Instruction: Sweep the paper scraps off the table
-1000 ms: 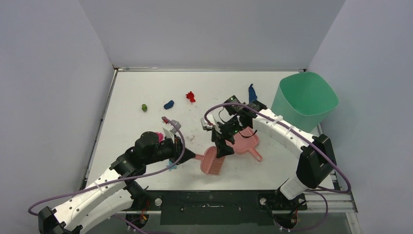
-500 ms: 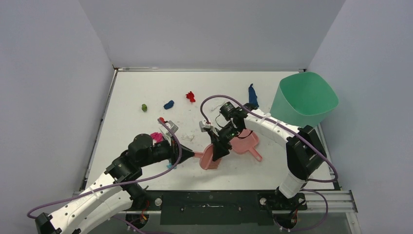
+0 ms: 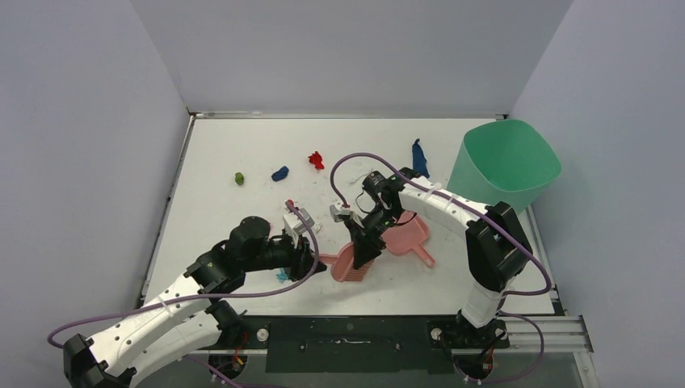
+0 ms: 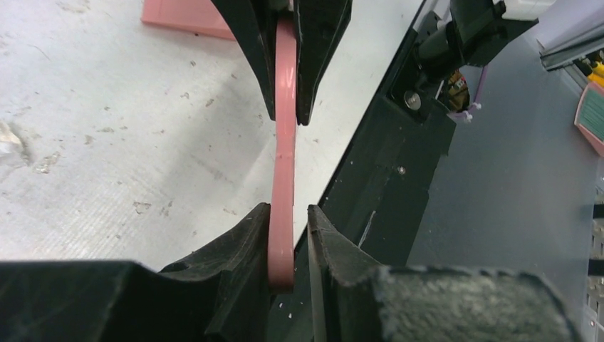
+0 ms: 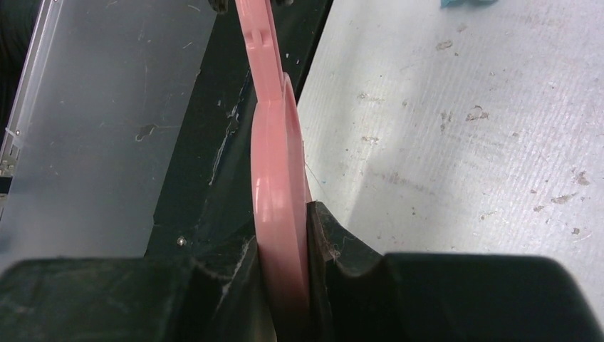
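Sweeping is not yet begun. The left gripper (image 3: 313, 263) opens around the brush (image 3: 347, 268) handle; the right gripper (image 3: 363, 254) clamps its head, apparently a handover. At least 4 scraps (image 3: 280, 173) lie scattered on the table (image 3: 218, 145); the dustpan (image 3: 409, 236) lies unused

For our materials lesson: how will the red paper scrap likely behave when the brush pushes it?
The red paper scrap looks tiny and crumpled, so it is probably very light and may tumble. It lies loose on the table, so it likely slides easily.
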`<state>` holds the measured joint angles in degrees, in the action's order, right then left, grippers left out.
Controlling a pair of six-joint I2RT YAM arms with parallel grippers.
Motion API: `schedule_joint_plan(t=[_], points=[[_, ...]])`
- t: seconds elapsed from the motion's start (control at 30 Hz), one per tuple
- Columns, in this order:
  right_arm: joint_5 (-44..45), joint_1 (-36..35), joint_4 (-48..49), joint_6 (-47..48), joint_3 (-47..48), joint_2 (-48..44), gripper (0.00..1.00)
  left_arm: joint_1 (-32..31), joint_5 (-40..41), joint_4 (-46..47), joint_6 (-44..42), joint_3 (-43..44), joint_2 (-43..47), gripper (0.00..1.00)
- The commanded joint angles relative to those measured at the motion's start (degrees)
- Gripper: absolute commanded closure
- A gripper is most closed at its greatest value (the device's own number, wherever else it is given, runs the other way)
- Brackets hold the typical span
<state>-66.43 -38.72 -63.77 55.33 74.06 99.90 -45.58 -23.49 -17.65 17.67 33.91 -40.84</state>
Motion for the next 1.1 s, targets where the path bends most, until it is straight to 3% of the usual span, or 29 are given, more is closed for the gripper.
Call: schedule_joint_plan(t=[0.0, 0.7, 0.93, 1.07], points=[[-3.4, -0.1, -0.2, 2.3, 2.1, -0.8, 0.95, -1.9, -2.0, 1.5, -1.4, 2.6, -1.4, 0.79], [-2.6, -0.2, 1.6, 1.1, -0.2, -2.4, 0.95, -4.3, 6.9, 9.9, 4.9, -1.9, 2.3, 0.79], [-2.6, -0.3, 2.2, 0.5, -0.8, -2.1, 0.95, -4.3, 7.8, 10.4, 4.5, -2.3, 2.8, 0.84], [-2.8, -0.3, 2.3, 0.3, -0.8, -1.8, 0.95, -4.3, 7.5, 10.5, 4.3, -2.5, 2.8, 0.96]])
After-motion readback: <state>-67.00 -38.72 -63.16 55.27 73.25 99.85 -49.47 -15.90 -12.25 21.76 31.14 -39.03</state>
